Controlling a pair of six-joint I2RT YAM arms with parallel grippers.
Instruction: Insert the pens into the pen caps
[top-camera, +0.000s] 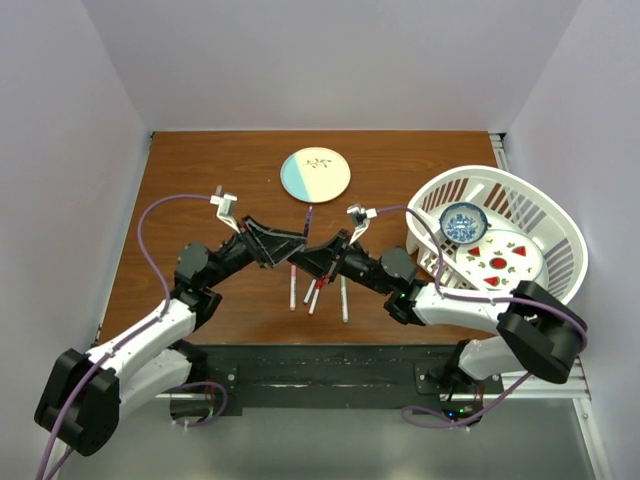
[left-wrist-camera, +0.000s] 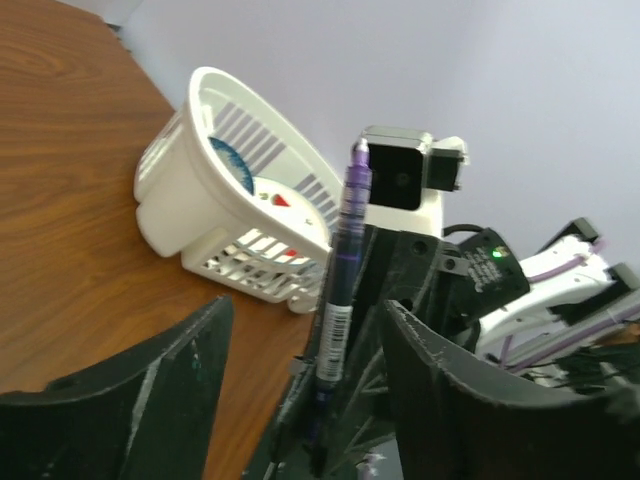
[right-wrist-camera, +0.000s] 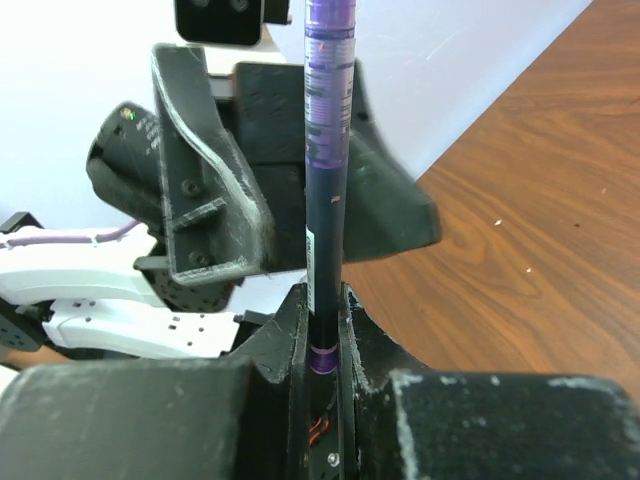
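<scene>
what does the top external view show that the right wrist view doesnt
Only the top external view: the round plate, the white basket holding a blue bowl and a strawberry plate, and loose pens lying on the table between the arms.
Only the right wrist view: the right jaws shut on the lower end of the purple pen, held upright, with the left jaws open either side of it.
Both: the purple pen, the two arms meeting at it, and the wooden table.

Left gripper (left-wrist-camera: 308, 305) parted, right gripper (right-wrist-camera: 322, 300) clamped
</scene>
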